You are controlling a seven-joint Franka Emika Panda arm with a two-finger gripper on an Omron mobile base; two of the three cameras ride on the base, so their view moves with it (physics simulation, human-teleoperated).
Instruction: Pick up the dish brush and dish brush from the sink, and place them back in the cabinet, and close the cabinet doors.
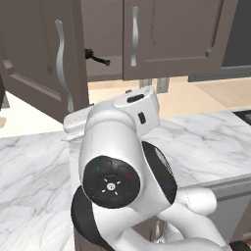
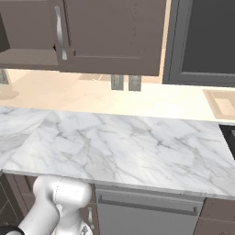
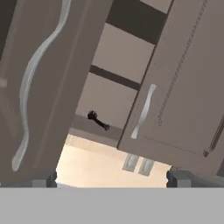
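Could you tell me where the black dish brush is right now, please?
The black dish brush lies on the cabinet's bottom shelf, in the gap between the open left door and the right door.

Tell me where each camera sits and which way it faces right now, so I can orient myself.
Left base view: behind the arm on its left, facing the cabinet with its left door open, the black dish brush inside; the white arm shows in the foreground.
Right base view: behind on the right, looking over the marble counter; an arm link rises lower left.
Hand view: looks up along the open end effector at the cabinet.
Shared: left base and hand views both show the brush on the cabinet floor.
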